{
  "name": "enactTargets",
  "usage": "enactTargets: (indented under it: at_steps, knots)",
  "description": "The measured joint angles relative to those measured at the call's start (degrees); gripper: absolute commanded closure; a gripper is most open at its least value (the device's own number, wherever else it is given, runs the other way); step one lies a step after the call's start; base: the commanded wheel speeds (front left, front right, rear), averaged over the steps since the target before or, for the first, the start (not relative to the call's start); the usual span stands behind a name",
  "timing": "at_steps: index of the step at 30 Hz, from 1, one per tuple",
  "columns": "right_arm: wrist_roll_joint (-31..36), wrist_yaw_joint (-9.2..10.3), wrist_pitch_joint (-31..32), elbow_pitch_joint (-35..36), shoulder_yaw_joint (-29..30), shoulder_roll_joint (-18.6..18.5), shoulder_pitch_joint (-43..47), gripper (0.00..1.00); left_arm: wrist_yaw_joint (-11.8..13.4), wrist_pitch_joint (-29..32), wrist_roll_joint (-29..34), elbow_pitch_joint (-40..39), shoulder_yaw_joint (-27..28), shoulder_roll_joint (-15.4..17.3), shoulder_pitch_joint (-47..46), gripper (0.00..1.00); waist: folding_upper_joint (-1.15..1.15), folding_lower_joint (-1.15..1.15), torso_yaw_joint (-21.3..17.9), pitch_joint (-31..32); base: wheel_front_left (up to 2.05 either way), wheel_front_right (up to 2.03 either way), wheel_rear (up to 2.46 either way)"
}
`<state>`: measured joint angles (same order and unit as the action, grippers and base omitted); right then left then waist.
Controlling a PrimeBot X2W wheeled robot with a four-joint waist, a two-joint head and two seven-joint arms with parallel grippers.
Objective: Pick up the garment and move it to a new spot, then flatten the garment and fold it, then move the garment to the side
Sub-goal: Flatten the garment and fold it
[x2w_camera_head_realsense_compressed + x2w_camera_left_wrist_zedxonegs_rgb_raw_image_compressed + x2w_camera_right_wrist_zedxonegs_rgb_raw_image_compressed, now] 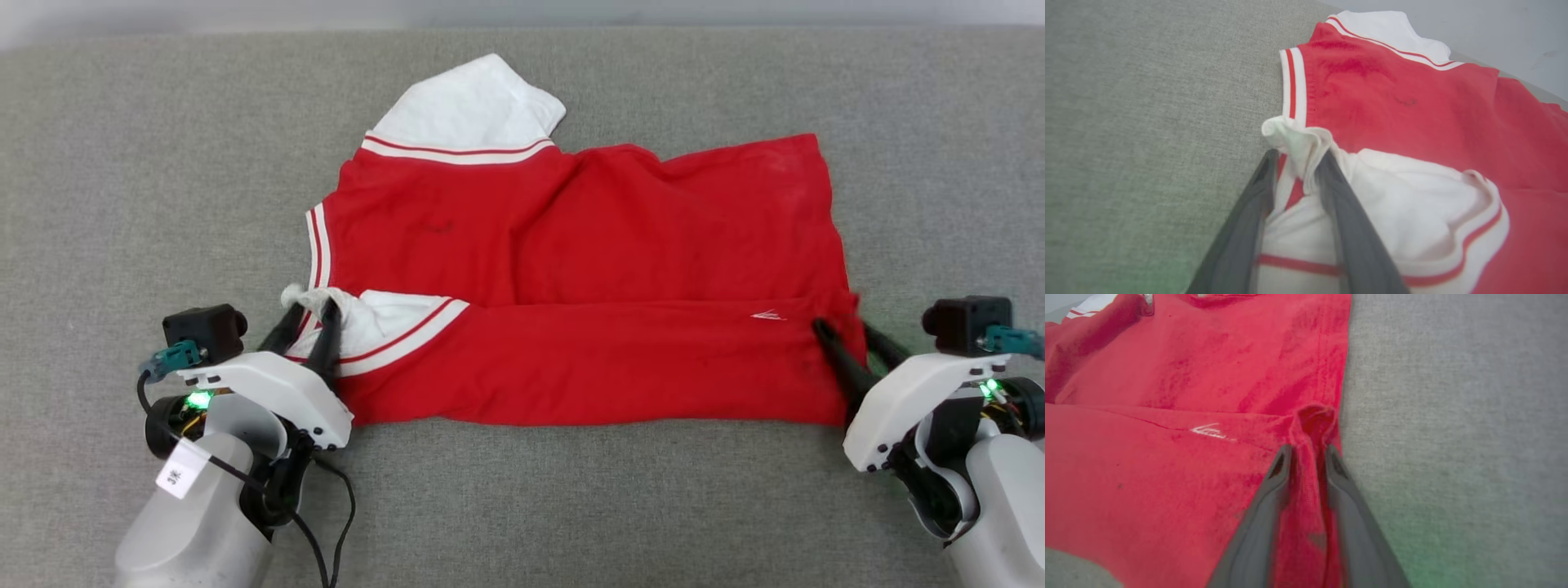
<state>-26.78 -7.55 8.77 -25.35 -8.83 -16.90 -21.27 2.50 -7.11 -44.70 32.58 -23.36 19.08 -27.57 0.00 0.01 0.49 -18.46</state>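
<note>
My left hand [310,312] sat around a pinch of white sleeve and my right hand [841,328] around a ridge of red hem. I could not tell whether either was clamped on the cloth or merely straddling it. The garment [571,245] lay spread mid-table [122,163], near edge folded over lengthwise; I judged further folds and the move aside were left to do.

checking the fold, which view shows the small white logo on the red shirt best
The right wrist view: the white logo is close and large on the red shirt, just below the folded edge, beside the right pincer. The head view shows it as a tiny mark. The left wrist view looks at the sleeve end.
</note>
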Motion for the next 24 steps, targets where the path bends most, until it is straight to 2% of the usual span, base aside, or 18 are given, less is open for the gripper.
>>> enactTargets:
  at_steps: [4,9,16,20,24]
  knots:
    - [-0.13,0.03,-5.92,0.53,1.12,0.12,0.51,0.0,0.6,-1.23,-0.45,1.15,1.3,0.25,-0.03,0.0,0.0,0.0,-0.1,1.78,0.0,0.0,0.0]
    - [1.3,0.04,-12.41,2.09,3.49,1.15,2.03,0.0,1.4,-1.63,-0.96,1.1,2.72,2.15,-0.17,0.0,0.0,-0.01,-0.24,4.4,0.0,0.0,0.0]
    - [4.25,0.04,-14.79,5.44,6.42,4.55,5.32,0.0,3.1,2.64,-1.98,-2.38,3.8,6.1,0.37,0.0,0.0,-0.01,-1.16,7.97,0.0,0.0,0.0]
    - [5.78,0.04,-14.01,8.75,8.06,6.5,8.03,0.0,2.93,10.0,-2.94,-6.34,2.88,9.28,1.4,0.0,0.0,-0.01,-2.07,9.21,0.0,0.0,0.0]
    - [7.37,0.03,-12.66,11.94,9.6,8.32,10.25,0.0,3.11,21.11,-5.04,-11.88,1.47,13.15,2.55,0.0,0.0,-0.01,-2.75,9.96,0.0,0.0,0.0]
